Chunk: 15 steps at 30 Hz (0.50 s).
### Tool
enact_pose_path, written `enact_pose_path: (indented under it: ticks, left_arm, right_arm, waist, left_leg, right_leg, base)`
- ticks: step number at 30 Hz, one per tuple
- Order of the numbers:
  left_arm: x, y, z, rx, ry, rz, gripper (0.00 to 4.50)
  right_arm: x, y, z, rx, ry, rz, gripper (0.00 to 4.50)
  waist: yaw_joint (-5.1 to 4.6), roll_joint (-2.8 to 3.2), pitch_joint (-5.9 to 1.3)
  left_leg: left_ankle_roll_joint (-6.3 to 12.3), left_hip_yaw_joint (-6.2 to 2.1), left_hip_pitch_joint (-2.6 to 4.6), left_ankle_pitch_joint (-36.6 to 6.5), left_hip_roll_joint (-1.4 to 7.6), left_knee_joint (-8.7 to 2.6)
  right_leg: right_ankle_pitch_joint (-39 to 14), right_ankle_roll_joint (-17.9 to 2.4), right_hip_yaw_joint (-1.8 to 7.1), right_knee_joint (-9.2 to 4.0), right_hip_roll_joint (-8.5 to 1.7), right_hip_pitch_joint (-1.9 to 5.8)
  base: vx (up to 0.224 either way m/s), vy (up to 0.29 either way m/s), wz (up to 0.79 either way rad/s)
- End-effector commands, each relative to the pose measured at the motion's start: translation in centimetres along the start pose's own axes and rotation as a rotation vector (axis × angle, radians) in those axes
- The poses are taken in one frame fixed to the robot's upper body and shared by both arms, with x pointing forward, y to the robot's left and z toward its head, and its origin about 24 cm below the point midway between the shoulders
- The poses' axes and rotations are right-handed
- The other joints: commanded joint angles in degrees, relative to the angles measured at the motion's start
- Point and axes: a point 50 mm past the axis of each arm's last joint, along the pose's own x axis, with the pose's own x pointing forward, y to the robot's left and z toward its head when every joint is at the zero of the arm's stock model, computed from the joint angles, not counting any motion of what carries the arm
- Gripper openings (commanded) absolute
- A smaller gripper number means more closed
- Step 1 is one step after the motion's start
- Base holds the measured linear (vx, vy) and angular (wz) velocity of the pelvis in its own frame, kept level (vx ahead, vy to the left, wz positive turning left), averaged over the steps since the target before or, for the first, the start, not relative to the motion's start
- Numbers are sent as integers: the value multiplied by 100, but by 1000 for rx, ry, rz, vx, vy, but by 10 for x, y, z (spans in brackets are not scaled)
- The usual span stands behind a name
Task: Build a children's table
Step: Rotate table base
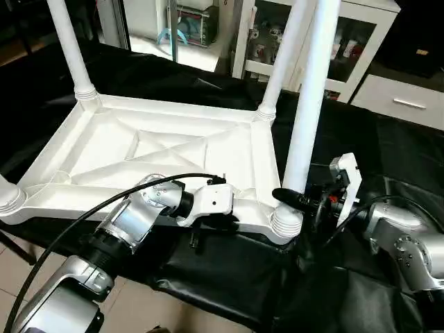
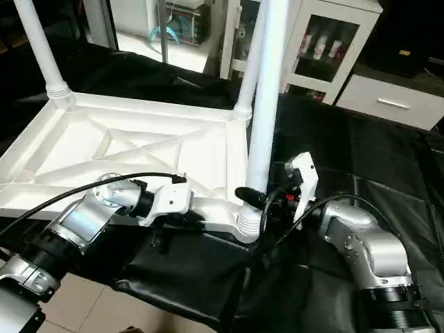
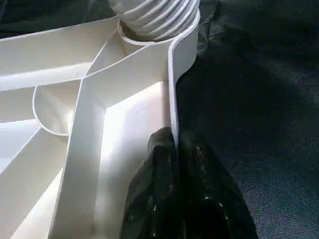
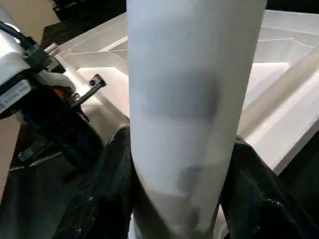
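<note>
White tabletop [image 1: 159, 149] rim sat pinched in the left pincer [image 3: 172, 149] while the right pincer [image 4: 179, 199], clamped on the near-right leg [image 1: 309, 104], needed to press it squarely downward.

head eyes: forward-down, shared tabletop [image 1: 166, 149] | wrist cams: close along each gripper, both seeing rim

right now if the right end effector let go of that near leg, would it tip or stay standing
Probably stays up: the near leg stands upright with its ribbed end seated in the tabletop's corner socket. It looks like a stiff, light, hollow tube, so a sideways push could rock it. The right end effector clasps its smooth surface, which may slip if twisted.
</note>
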Motion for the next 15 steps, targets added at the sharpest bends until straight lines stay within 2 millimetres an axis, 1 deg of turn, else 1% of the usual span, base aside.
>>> enact_pose_path:
  ticks: [1, 4, 6, 9, 12, 13, 14, 15]
  left_arm:
    - [1, 1, 2, 22, 11, -4, 0]
    - [0, 1, 2, 22, 11, -2, 0]
    - [0, 1, 2, 22, 12, -1, 0]
    - [0, 1, 1, 22, 13, 1, 0]
    - [0, 1, 1, 21, 13, 5, 0]
    - [0, 1, 1, 20, 12, 8, 0]
    - [0, 1, 1, 20, 12, 9, 0]
    - [0, 1, 1, 19, 11, 11, 0]
  right_arm:
    - [-2, -3, -11, 9, 42, -41, 184]
    - [-1, -4, -15, 4, 52, -63, 184]
    - [0, -5, -17, 4, 53, -74, 184]
    - [-1, -7, -20, -4, 57, -96, 184]
    - [-2, -6, -28, 11, 56, -114, 184]
    - [-3, -6, -34, 27, 53, -134, 184]
    - [-4, -6, -36, 32, 51, -140, 184]
    - [-5, -6, -40, 46, 41, -160, 184]
  waist:
    - [1, 15, -352]
    - [-2, 19, -351]
    - [-3, 18, -351]
    - [-7, 5, -341]
    - [0, 15, -338]
    - [-1, -4, -338]
    - [-3, 7, -333]
    - [-6, 9, -330]
  left_leg:
    - [153, -201, 52, -641, 454, -419]
    - [130, -200, 64, -685, 454, -422]
    - [144, -202, 61, -687, 453, -421]
    - [147, -202, 56, -721, 453, -425]
    - [115, -204, 62, -793, 457, -429]
    - [115, -207, 60, -813, 455, -432]
    - [111, -205, 68, -834, 459, -436]
    - [103, -209, 62, -856, 458, -439]
  right_leg:
    - [-973, -1253, 382, -326, -502, 280]
    - [-1006, -1231, 379, -331, -496, 268]
    - [-993, -1232, 381, -329, -497, 275]
    - [-1060, -1219, 381, -339, -497, 273]
    - [-1183, -1162, 384, -357, -504, 262]
    - [-1219, -1140, 382, -358, -506, 268]
    - [-1247, -1124, 383, -369, -503, 252]
    - [-1256, -1120, 382, -366, -499, 252]
  base:
    - [0, 0, 0]
    - [0, 0, 0]
    - [0, 0, 0]
    - [0, 0, 0]
    - [0, 0, 0]
    - [0, 0, 0]
    - [0, 0, 0]
    - [0, 0, 0]
